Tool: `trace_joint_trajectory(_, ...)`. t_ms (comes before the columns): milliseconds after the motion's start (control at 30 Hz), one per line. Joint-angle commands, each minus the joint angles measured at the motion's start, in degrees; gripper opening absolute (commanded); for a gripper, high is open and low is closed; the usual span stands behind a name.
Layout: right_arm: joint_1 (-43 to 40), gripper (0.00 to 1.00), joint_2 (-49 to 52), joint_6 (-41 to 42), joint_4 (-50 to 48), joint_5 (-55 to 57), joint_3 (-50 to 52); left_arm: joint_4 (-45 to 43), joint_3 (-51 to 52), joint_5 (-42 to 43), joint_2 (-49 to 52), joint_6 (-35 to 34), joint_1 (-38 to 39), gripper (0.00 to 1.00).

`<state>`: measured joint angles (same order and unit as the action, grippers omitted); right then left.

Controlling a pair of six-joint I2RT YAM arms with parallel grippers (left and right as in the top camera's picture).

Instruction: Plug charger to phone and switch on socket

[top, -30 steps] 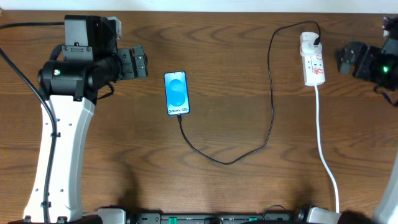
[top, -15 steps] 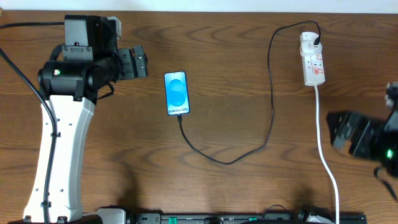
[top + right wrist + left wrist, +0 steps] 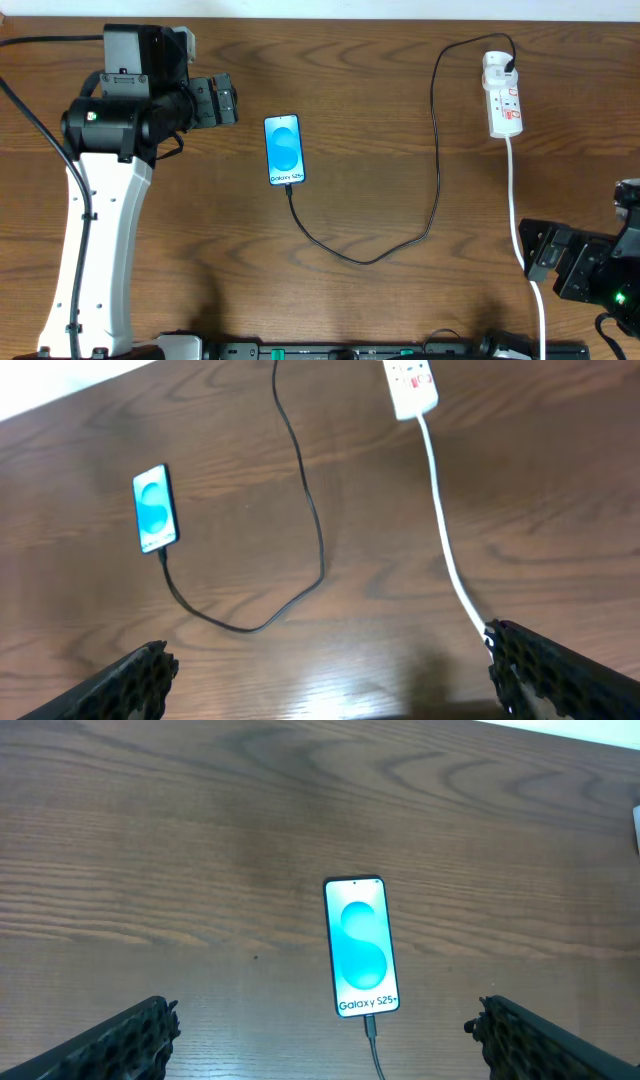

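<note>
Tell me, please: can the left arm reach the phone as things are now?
Probably yes. The left gripper is open near the phone, and only bare table lies between them; the cable runs off the other way.

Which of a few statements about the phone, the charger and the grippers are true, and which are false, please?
1. The charger is plugged into the phone. True.
2. The phone's screen is dark. False: it glows blue.
3. The left gripper holds the phone. False: it is open and apart from it.
4. A black plug sits in the socket. True.
5. The right gripper touches the socket. False: it is far from it, near the white cord.
</note>
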<state>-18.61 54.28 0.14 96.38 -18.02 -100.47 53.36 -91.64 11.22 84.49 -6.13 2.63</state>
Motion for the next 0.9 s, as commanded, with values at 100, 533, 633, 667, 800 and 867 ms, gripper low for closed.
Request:
trace_joint_trajectory(100,0.2,0.99,-0.1,-8.1,-0.1,-1.2,-0.3,0.0,-0.5,-0.6,-0.6,0.1,-0.1,0.98)
trace_joint_trajectory(533,10.4,0.99,-9.8,-8.8,-30.6,2.8,17.9,0.0,-0.5,-0.6,-0.6,0.1,-0.1,0.98)
trace_joint_trajectory(633,13.4,0.99,-14.8,-8.8,-42.1,4.3,28.1,0.0,-0.5,-0.6,-0.6,0.1,-0.1,0.98)
trace_joint_trajectory(667,14.0,0.99,-16.6,-8.8,-45.7,4.5,31.6,0.0,-0.5,-0.6,-0.6,0.1,-0.1,0.98)
trace_joint_trajectory(800,15.2,0.99,-23.9,-8.9,-58.8,5.1,45.8,0.0,-0.5,-0.6,-0.6,0.1,-0.1,0.98)
trace_joint_trajectory(867,15.3,0.99,-27.8,-8.9,-64.0,5.3,52.6,0.0,-0.5,-0.6,-0.6,0.1,-0.1,0.98)
